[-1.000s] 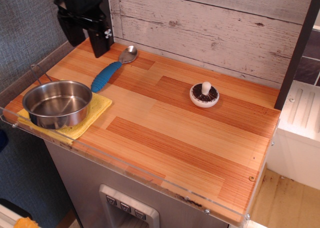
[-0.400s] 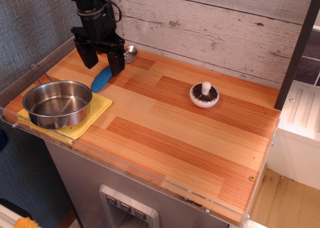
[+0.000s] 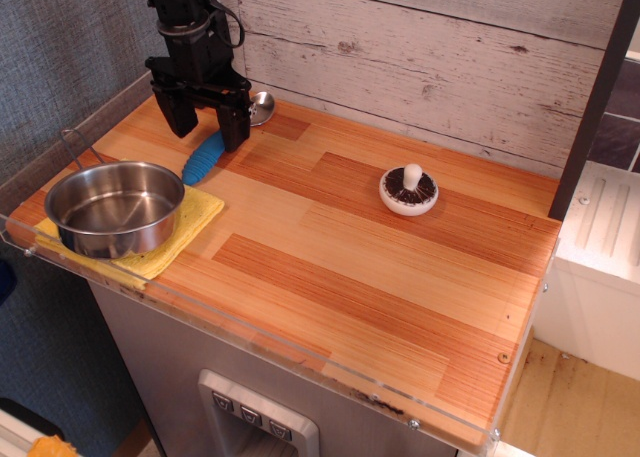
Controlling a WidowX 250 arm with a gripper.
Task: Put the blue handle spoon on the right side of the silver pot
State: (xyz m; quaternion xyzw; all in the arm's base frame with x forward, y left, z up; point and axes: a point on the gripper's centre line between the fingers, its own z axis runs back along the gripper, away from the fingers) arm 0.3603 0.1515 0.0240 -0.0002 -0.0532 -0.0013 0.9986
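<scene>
Observation.image: 1 blue handle spoon [image 3: 205, 157], 1 silver pot [image 3: 113, 207], 1 gripper [image 3: 209, 128].

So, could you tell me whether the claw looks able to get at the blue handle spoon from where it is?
Probably yes: the claw hangs open over the blue handle spoon, with nothing between them.

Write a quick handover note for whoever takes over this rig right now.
End effector: open, fingers straddling the blue handle spoon, not closed on it.
Spoon: lying on the wooden counter behind the silver pot, bowl end toward the back wall.
Pot: on the yellow cloth at the left edge.
Done: approach only.
Left: grasp the spoon, set it right of the pot.
</scene>
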